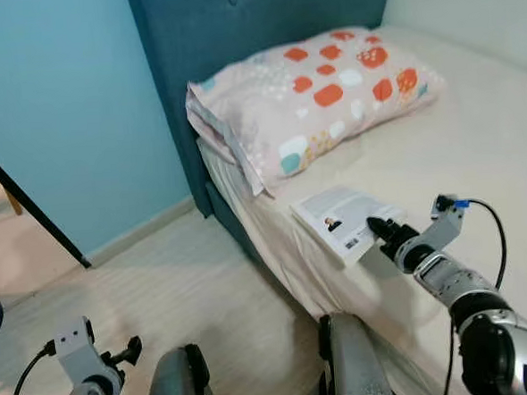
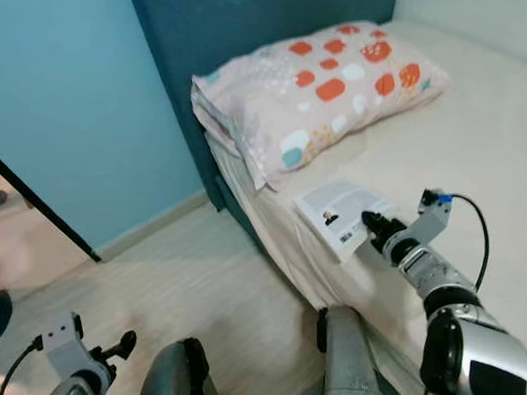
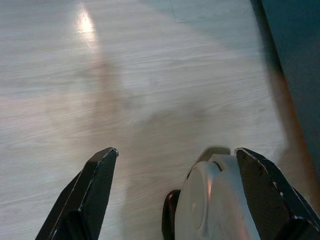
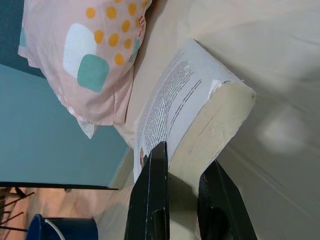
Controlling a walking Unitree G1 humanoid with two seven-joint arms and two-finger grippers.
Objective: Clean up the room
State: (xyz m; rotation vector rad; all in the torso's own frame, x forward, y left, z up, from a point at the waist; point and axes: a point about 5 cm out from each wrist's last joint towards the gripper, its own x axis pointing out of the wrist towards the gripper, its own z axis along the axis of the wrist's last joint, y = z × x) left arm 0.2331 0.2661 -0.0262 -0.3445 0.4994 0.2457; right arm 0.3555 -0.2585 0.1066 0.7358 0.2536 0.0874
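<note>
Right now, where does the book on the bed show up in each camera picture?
Left eye view: book at the bed's near edge, right pincer on its corner.
Right eye view: book right of centre.
Left wrist view: floor and left pincer, no book.
Right wrist view: book between the fingers.
Shared landmark: spotted pillow.
</note>
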